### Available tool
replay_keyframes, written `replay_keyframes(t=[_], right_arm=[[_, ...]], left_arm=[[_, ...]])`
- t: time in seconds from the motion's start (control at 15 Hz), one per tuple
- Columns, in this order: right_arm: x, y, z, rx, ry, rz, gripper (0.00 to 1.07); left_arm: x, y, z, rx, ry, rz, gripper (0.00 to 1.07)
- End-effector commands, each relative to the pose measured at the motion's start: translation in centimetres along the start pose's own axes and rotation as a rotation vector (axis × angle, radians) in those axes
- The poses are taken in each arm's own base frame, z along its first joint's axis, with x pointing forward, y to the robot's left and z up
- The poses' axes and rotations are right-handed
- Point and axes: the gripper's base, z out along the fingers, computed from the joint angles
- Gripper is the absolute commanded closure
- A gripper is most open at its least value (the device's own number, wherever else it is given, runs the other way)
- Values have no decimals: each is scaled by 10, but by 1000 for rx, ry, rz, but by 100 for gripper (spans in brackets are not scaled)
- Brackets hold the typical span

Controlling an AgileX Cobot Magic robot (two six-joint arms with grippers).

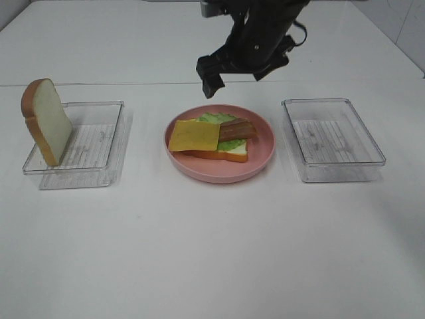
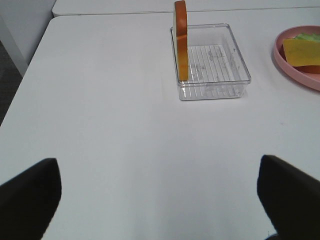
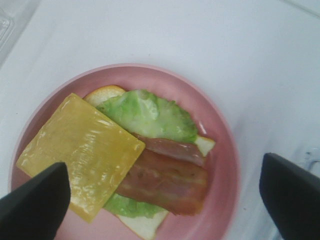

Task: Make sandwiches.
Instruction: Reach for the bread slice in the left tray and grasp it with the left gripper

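1. Right gripper (image 3: 162, 197): jaws spread wide; hanging above the pink plate (image 1: 262, 159), toward twelve o'clock.
2. Left gripper (image 2: 160, 200): likewise spread; gripping nothing.
3. Sandwich (image 1: 211, 141): open-topped on the plate; cheese (image 1: 192, 136) at nine o'clock, bacon (image 1: 238, 128) at three.
4. Bread slice (image 1: 48, 119): upright in the tray (image 1: 99, 143) at nine o'clock of the plate.

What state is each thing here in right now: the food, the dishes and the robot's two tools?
Half-built sandwich: bread, lettuce, bacon, cheese stacked, no top slice.
Spare bread slice: upright on its edge in the left tray.
Pink plate: carrying the sandwich.
Right tray: nothing in it.
Left tool: open, holding nothing.
Right tool: open, holding nothing, above the plate.
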Motion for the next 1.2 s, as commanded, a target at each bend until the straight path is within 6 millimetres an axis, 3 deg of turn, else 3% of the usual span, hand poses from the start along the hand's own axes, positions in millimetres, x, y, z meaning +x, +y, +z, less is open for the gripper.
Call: replay_keyframes(t=[0.07, 0.33, 0.8, 1.0, 1.2], right_arm=[[-12, -10, -37, 58, 41, -18, 9], [-7, -17, -88, 111, 156, -32, 9], [15, -17, -131, 108, 296, 26, 9], [44, -16, -160, 109, 317, 59, 9], [92, -15, -197, 132, 313, 102, 9]], left_arm=[[0, 0, 0, 3, -3, -1, 6], [0, 0, 0, 3, -3, -1, 6], [0, 0, 0, 3, -4, -1, 6], [0, 0, 0, 3, -4, -1, 6], [0, 0, 0, 3, -4, -1, 6]])
